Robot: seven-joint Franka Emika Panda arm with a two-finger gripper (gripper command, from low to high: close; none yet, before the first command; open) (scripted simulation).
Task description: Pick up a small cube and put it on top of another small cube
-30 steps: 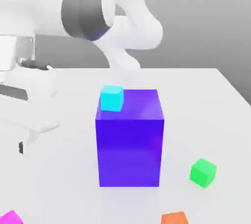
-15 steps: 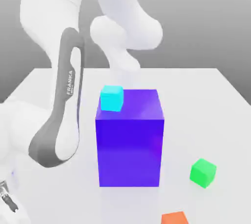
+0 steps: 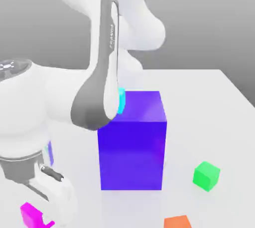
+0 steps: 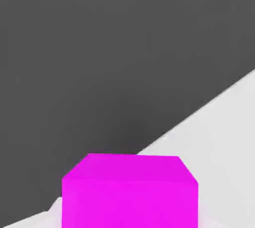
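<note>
Claw (image 3: 42, 220) is seen low at the exterior view's left edge, just over the white table (image 3: 219, 102). The jaws are a cube's width apart, and the magenta cube (image 3: 30, 213) sits right at them; in the hand view the magenta cube (image 4: 129, 192) is close up against the camera. It is judged to be pinched, though finger contact itself is not clearly seen. Whether the cube is lifted off the table cannot be told.

Key relation: the green cube (image 3: 206, 175) lies well apart from the claw, across toward the exterior view's right, at roughly the same depth. Both cubes are equal-sided, so no long axis matters.

The big blue-purple block (image 3: 132, 142) stands between claw and target, slightly farther back; a cyan cube (image 3: 121, 101) is half hidden behind the arm on its top. An orange cube (image 3: 178, 221) sits near the green one, nearer the camera.

Next move judged: lift, then carry across past the block's front, clear of orange.
</note>
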